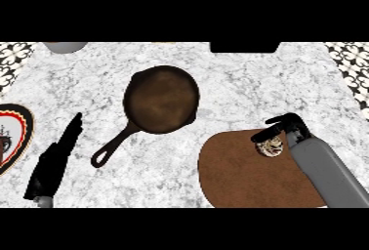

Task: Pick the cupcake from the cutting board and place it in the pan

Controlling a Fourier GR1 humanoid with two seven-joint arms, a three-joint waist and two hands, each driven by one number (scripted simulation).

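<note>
Counter with 1 pan (161,99), 1 cutting board (249,178), 1 cupcake (272,146), right hand (282,128) curled round it, left hand (52,166) fingers straight.

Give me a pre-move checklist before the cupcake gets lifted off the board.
1. Cupcake on the board: ok, near its upper right edge.
2. Right robot hand at the cupcake: ok, fingers curled over it.
3. Cupcake fully gripped: cannot tell, the hand hides part of it.
4. Pan ready to receive: ok, nothing in it, up and left of the board.
5. Path from board to pan: ok, only bare counter between.
6. Left robot hand out of the way: ok, open near the left edge.
</note>
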